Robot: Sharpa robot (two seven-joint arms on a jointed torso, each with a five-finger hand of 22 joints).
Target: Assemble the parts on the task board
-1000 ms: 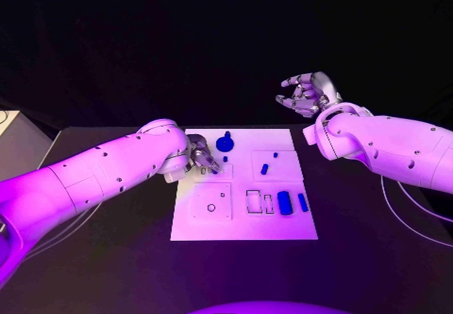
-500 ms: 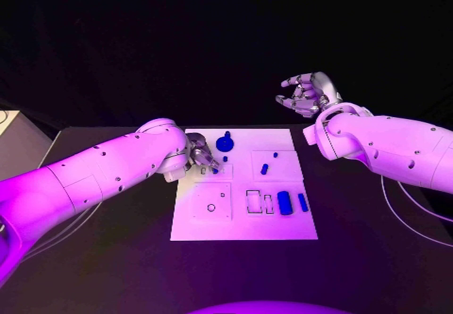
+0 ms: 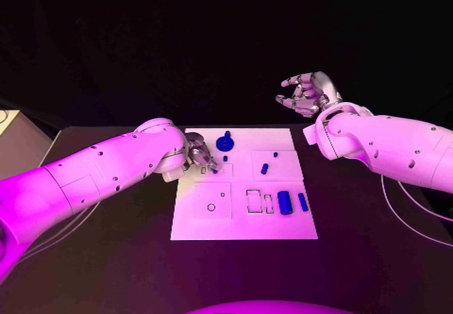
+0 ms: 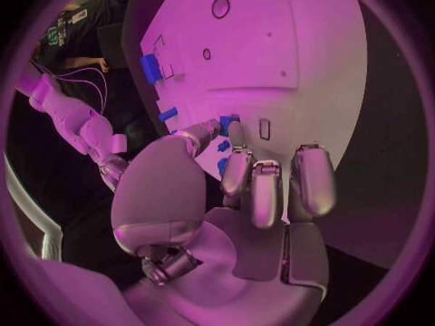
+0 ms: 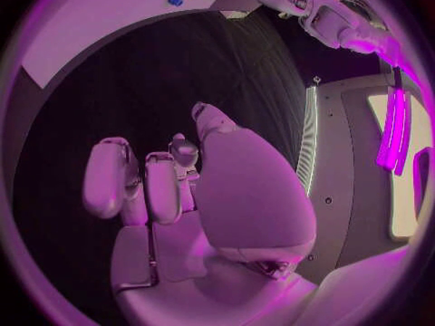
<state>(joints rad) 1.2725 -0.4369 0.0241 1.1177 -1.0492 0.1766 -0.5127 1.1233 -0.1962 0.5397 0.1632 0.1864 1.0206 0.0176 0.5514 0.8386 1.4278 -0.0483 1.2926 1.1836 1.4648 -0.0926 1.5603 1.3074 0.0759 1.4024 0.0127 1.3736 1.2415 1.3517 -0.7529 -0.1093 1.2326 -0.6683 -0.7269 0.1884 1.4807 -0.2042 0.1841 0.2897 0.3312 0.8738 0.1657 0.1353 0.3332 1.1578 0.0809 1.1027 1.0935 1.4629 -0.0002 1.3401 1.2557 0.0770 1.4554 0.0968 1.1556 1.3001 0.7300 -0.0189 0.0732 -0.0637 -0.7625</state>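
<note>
Left hand (image 4: pixel 245 188) pinches a small blue part (image 4: pixel 227 122) (right hand (image 3: pixel 307 93) curled, empty).

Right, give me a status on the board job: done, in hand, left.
Done: hard to say; a round blue piece sits at the far end of the white board. In hand: the left hand is down on the board with a small blue piece at its fingertips. Left: several blue pieces lie loose, such as the blue bar beside outlined slots. The right hand is raised, holding nothing.

A robotics lab or demo stage: a black tabletop (image 3: pixel 113 261) carrying a white task board (image 3: pixel 243 226), dark drapes behind, and cables (image 3: pixel 416 222) trailing off the arms.
</note>
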